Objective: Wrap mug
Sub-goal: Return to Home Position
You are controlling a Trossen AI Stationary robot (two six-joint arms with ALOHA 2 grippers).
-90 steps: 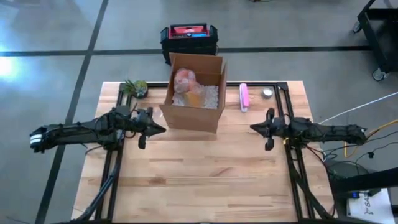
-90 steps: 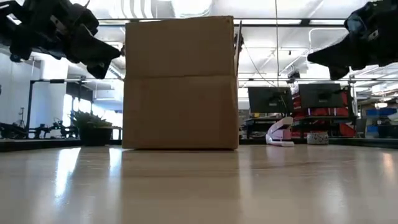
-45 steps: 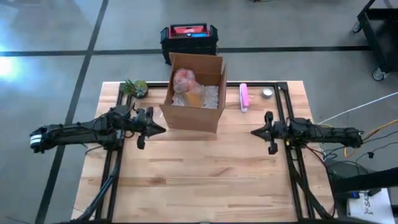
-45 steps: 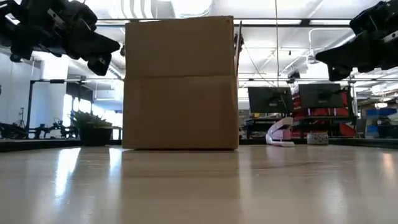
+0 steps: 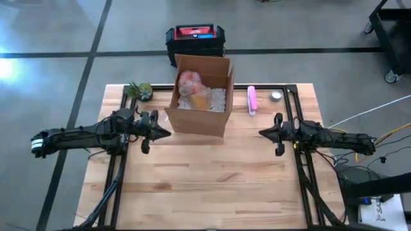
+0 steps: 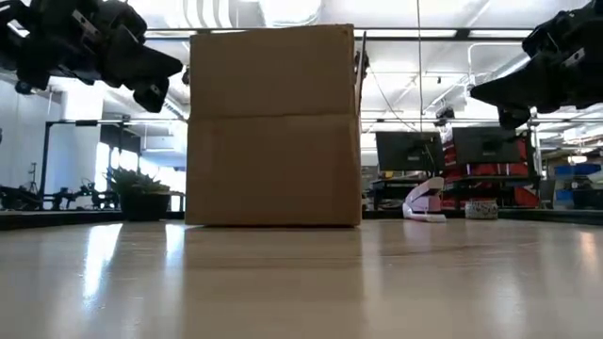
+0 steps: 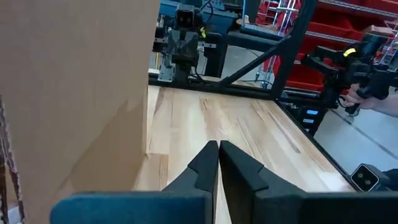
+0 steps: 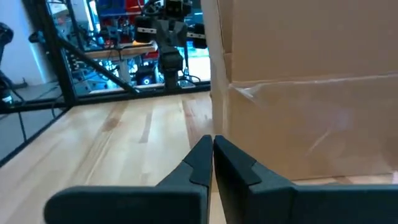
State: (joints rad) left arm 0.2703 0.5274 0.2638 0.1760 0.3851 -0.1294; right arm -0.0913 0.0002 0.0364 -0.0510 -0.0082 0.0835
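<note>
table (image 5: 212, 186), near edge: bare wood, no hazard noted.

left gripper (image 5: 168, 133): fingers pressed together, nothing held, confirmed in the left wrist view. it hangs above the table with its tip just beside the box (image 5: 196, 122), at the near left corner; the low view shows a thin gap. this is judged the main risk: any swing toward the box while the arm pulls away would knock the corner and slide or turn the box.

right gripper (image 5: 261, 133): fingers likewise pressed together and empty, raised, well apart from the box. risk is low; a wide sweep toward the far edge could catch the stapler (image 5: 252, 100).

box: upright, top open, flaps not closed. mug (image 5: 200, 100): inside the box, seen as an orange shape under bubble wrap; a second pinkish bundle lies beside it, and which is the mug is a judgement. with nothing closing the top, a hard knock could tip the load out.

far edge: plant (image 5: 141, 90) and tin (image 5: 276, 95), clear of both arms. beyond the table, a case (image 5: 194, 35) on the floor, no concern.
</note>
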